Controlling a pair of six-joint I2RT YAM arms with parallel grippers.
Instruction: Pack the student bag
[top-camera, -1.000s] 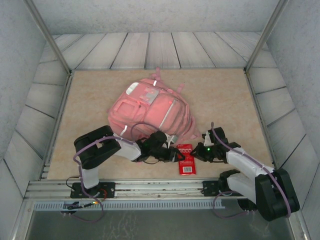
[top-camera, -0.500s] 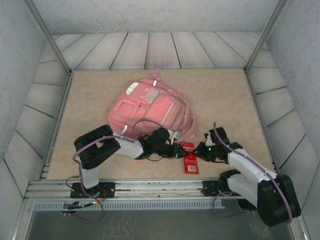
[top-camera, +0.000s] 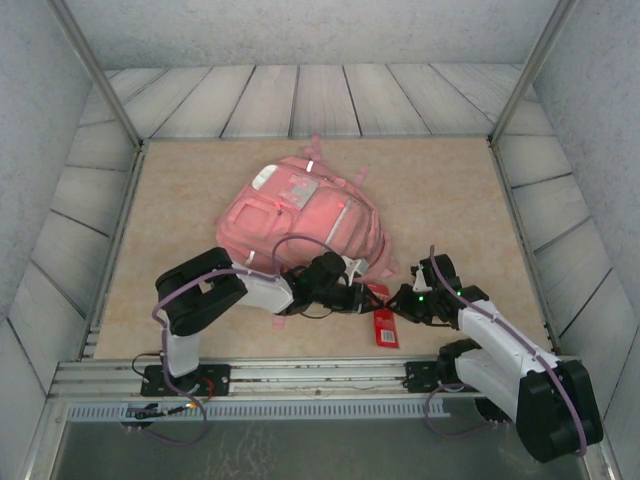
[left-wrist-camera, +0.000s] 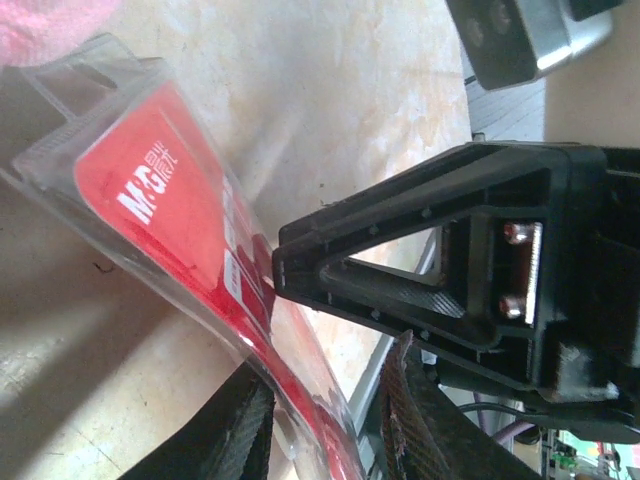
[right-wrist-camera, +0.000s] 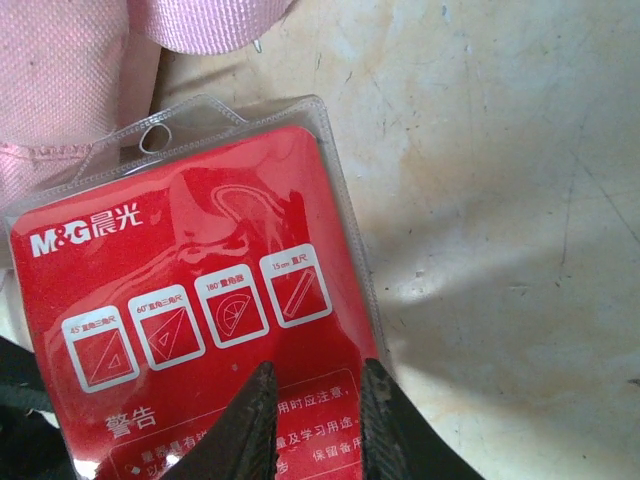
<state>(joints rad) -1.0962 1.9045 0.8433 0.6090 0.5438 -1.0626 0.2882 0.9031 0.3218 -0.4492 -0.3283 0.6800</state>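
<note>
The student bag, a pink backpack, lies flat mid-table; its fabric shows at the top left of the right wrist view. A red ruler-set packet in a clear blister lies just in front of it, tipped up on one long side. My left gripper reaches in from the left. The packet passes between its jaws, touching one finger with a gap to the other. My right gripper points at the packet's printed face, jaws slightly apart, and one fingertip touches the packet.
A metal rail runs along the near edge just in front of the packet. Grey panelled walls and two slanted posts enclose the table. Bare tan tabletop stretches right of the bag.
The left gripper has slid right along the bag's front edge to the packet and narrowed. The packet shifted right and tipped from flat onto its side. The right gripper edged closer.
</note>
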